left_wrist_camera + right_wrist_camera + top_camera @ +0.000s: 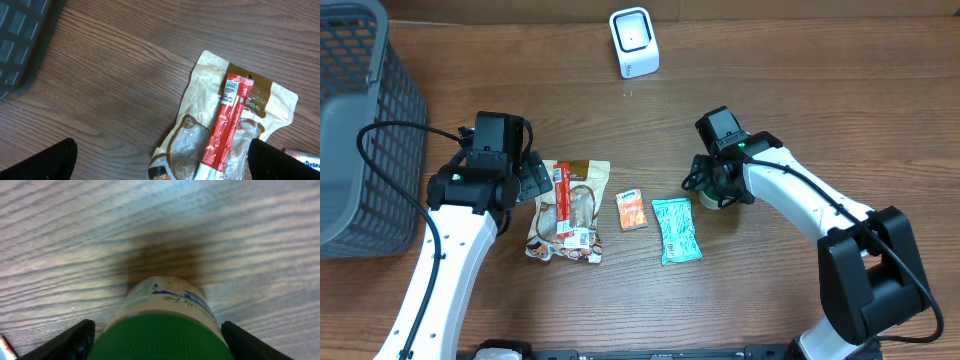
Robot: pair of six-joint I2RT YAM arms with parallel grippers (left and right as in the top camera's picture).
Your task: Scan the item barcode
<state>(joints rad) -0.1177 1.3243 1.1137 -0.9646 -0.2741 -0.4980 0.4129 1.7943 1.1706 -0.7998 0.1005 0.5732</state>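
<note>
The counter point(770, 80) is brown with streaked wood grain, the basket point(360, 150) grey in an open grid, the scanner point(634, 42) white with a dark face. The pouch point(585, 205) is tan and brown, the stick point(562, 190) red with a white barcode patch, the small packet point(632, 210) orange, the larger packet point(676, 230) teal. The container point(167, 297) shows a pale printed label and a green ribbed lid point(160, 337).

On the brown wooden table point(770, 80), a grey plastic mesh basket point(360, 130) sits far left and a white box-shaped scanner point(634, 42) far centre. Nearer, left to right: a tan plastic pouch point(585, 205) with a red stick packet point(562, 198) on it, a small orange sachet point(631, 210), a teal foil packet point(676, 229), and a green-lidded round jar point(165, 297).
</note>
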